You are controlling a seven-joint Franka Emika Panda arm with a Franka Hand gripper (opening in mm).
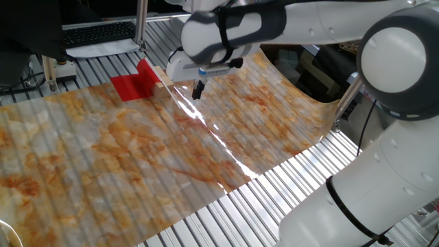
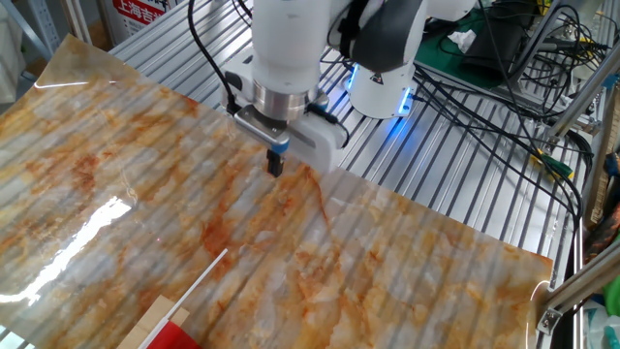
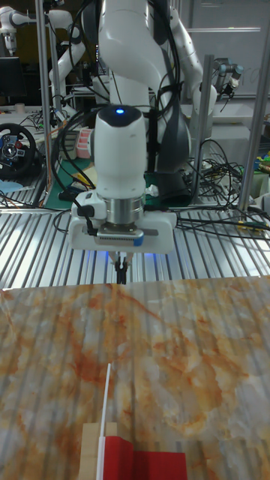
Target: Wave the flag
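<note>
A small red flag [image 1: 134,85] on a tan wooden block [image 1: 163,77] lies on an orange-marbled sheet [image 1: 137,151] covering the ribbed surface [image 1: 288,185]. The arm's fingers [image 1: 197,90], pressed together and empty, hang well away from the block, apart from the flag.

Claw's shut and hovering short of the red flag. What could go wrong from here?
1. The shut claw must open before it reaches the small red cloth flag on its tan wooden block, or it may knock it over.
2. The thin white pole rests on the block with its end sticking out above the glossy orange-marbled sheet, so a pinch could slip or scrape the sheet.
</note>
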